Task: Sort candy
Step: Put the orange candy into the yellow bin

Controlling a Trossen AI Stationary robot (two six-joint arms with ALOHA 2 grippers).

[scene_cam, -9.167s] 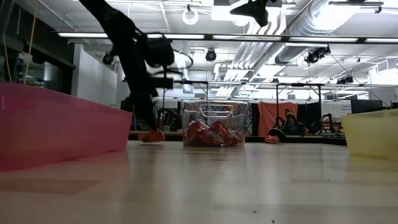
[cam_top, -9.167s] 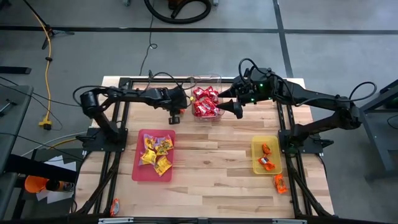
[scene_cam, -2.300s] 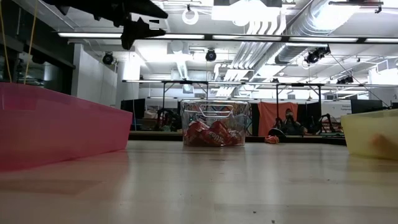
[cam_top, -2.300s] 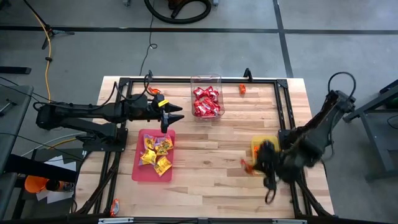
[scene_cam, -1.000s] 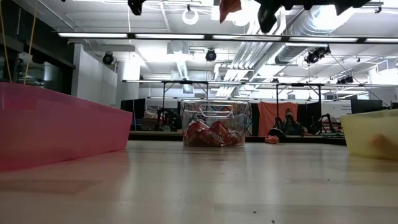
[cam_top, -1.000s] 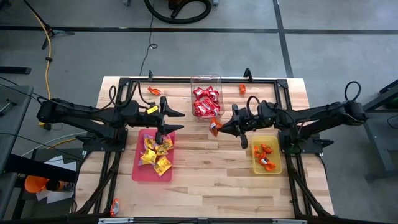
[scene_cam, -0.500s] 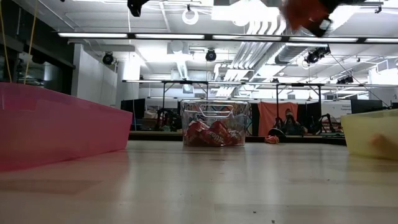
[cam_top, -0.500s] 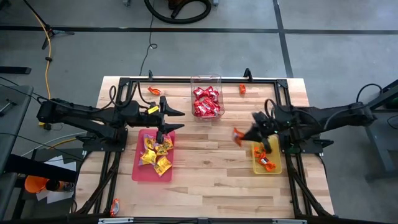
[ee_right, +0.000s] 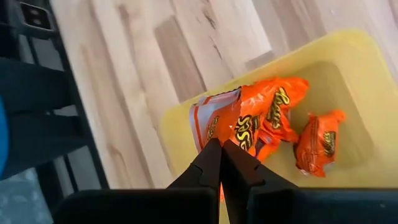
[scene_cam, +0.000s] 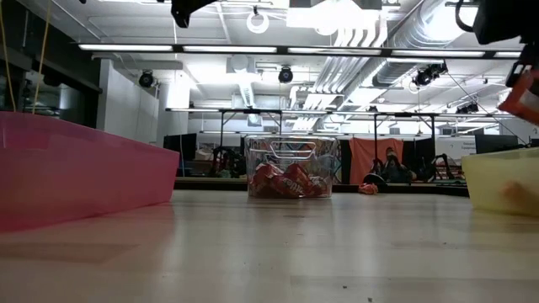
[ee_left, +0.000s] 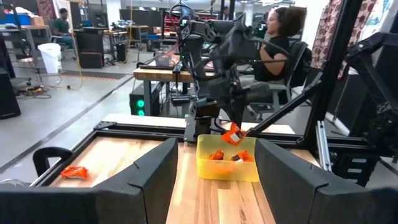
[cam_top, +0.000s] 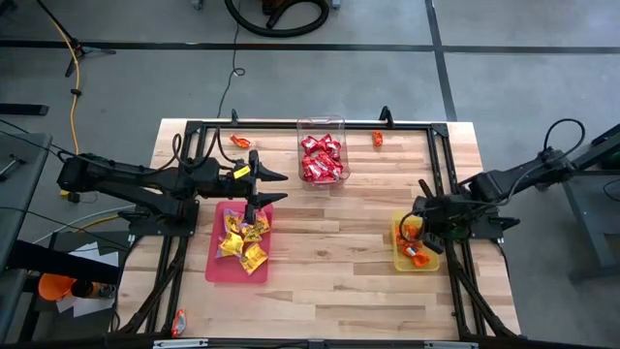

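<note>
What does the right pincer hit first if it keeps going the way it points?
Likely the yellow tray. The right pincer, shut on an orange candy packet, points down into it, toward the orange packets already there; depth is unclear.

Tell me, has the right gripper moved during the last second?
Yes. The right gripper, shut on an orange candy, went from beside the clear tub to above the yellow tray.

candy (cam_top: 415,254) in tray (cam_top: 398,260), tub (cam_top: 321,124) behind
</note>
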